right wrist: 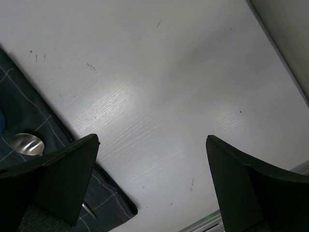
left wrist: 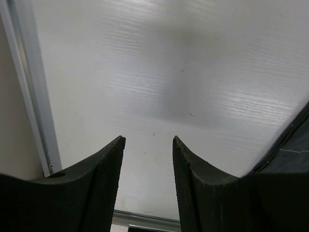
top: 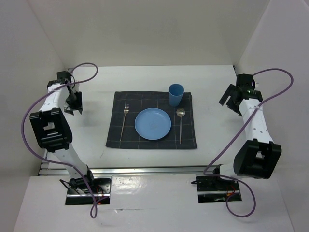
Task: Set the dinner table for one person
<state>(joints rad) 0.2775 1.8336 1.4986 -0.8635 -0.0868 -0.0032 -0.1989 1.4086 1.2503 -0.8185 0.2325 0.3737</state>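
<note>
The white dinner table [top: 212, 79] stretches out wide, a dark checked cloth [top: 116, 135] at its middle bearing a blue plate [top: 152, 123], cup [top: 176, 94], fork [top: 124, 118] and spoon [top: 180, 125]. The left gripper [left wrist: 148, 140] hovers over its left side, fingers parted; the right gripper [right wrist: 152, 138], over the right side, is spread wide.

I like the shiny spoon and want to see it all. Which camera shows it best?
The top external view: the whole spoon lies on the checked cloth, right of the blue plate. The right wrist view shows mostly its bowl. The left wrist view shows none.
</note>
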